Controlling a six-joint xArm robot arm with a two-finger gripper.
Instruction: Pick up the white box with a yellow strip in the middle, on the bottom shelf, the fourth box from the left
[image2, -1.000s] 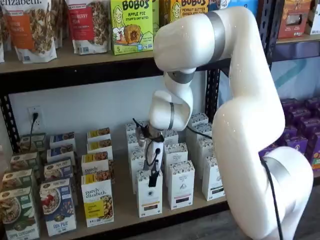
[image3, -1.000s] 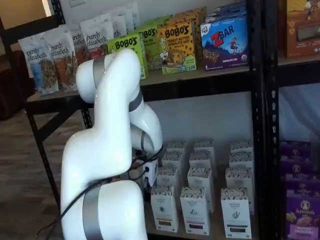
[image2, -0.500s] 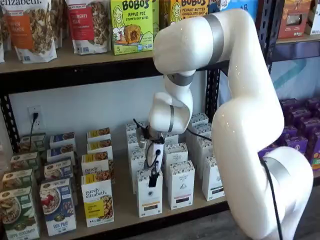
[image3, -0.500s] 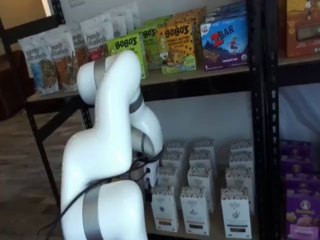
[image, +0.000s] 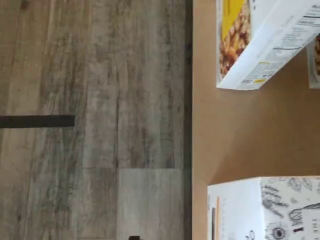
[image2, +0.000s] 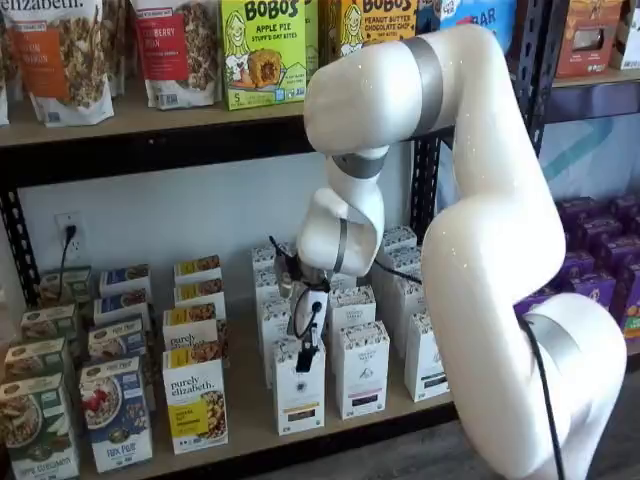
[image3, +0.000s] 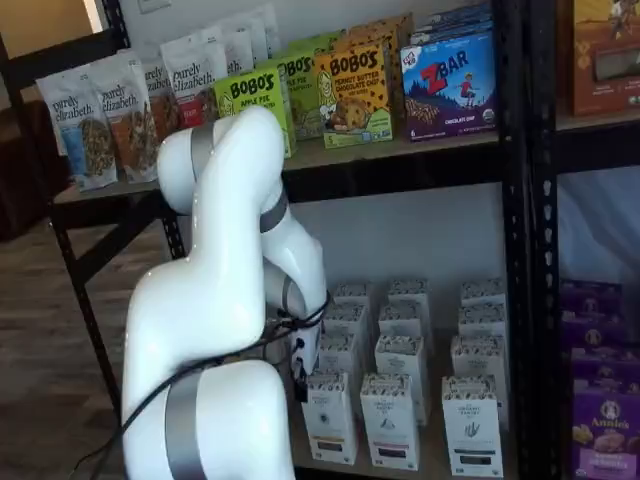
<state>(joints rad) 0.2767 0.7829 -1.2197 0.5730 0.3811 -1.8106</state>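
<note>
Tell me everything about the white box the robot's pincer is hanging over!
The white box is a tall, narrow carton, cardboard by its look, with a speckled top, a small dark logo and a yellow strip low on its front. It stands upright at the front of the bottom shelf, heading its row. The pincer hangs at its top; contact can't be judged.

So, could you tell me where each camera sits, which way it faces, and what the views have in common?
Wrist view: on the wrist, looking down past the bottom shelf edge to the floor; the white box top shows, no robot parts.
Shelf view: in front, facing the shelves; arm and gripper over the white box.
Shelf view: in front at an angle; the arm fills the foreground, the gripper still visible.
Shared: all show the white box and bottom shelf.
</note>
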